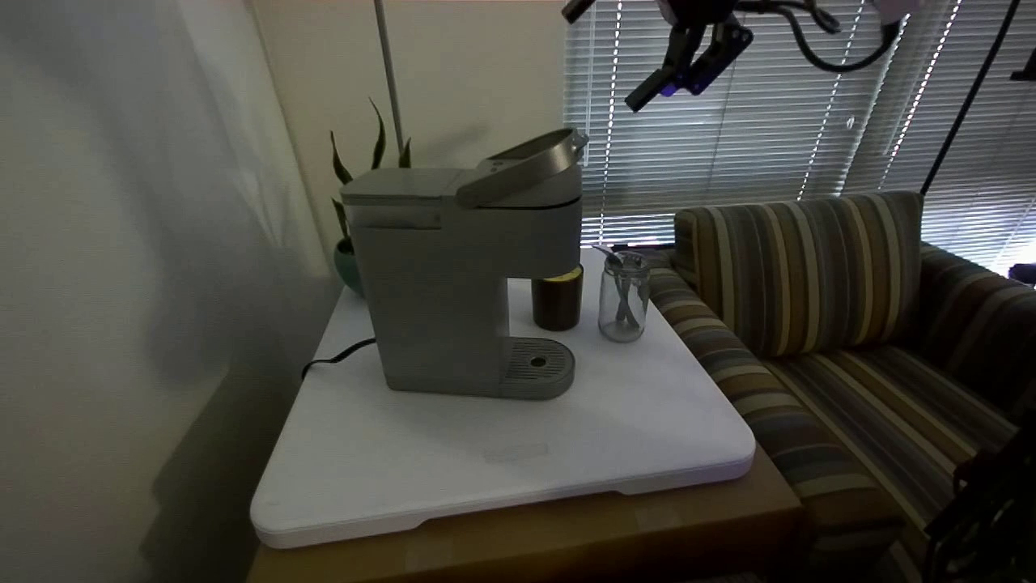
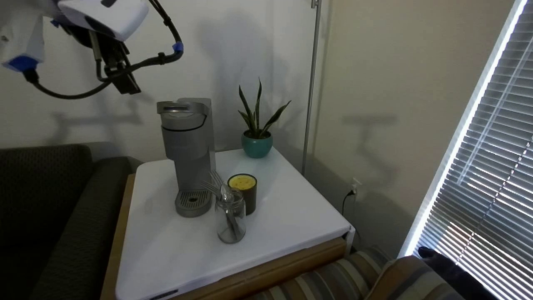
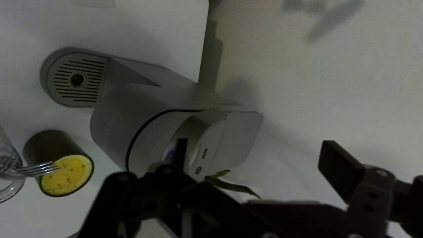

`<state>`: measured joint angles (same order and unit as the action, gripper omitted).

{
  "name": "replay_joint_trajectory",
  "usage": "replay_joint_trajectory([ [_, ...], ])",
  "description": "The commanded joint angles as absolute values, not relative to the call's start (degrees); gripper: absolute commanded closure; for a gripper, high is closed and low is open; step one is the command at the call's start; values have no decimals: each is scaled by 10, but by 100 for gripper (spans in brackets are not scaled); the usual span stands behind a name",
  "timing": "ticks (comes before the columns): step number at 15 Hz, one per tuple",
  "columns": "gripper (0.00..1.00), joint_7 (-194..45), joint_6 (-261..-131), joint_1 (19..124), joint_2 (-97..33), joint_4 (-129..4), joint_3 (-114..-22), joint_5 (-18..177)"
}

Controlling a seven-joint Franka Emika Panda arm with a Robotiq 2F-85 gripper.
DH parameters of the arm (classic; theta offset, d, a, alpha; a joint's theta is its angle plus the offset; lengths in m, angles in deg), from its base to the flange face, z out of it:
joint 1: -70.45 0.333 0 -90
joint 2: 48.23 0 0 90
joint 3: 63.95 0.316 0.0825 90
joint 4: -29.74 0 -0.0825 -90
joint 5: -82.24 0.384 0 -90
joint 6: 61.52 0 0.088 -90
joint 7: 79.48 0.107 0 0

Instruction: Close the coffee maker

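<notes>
One gripper [image 3: 256, 162] | jaws spread wide | higher than coffee maker [image 1: 441, 300] (clear of it)

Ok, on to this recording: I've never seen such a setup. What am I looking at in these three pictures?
You're seeing a robot arm raised near a white table. Two pictures come from cameras standing outside the robot, in different places; the last comes from a camera on its wrist, so its own dark fingers loom in the foreground. On the table are a grey coffee maker, a dark cup with something yellow at its top, a glass jar of cutlery and a potted plant. The fingers stand wide apart and grip nothing.
</notes>
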<state>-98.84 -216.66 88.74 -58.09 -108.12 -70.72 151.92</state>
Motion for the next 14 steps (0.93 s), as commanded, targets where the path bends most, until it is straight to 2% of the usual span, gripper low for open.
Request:
replay_joint_trajectory([
  [1,0,-1003,-2150,882,-533,-1041,-732,1579],
  [2,25,-1006,-2143,883,-524,-1032,-738,1598],
  [3,26,-1010,-2136,883,-515,-1023,-743,1617],
  [13,97,-1009,-2133,884,-470,-1018,-748,1695],
  [14,100,-1011,-2135,884,-472,-1024,-749,1704],
])
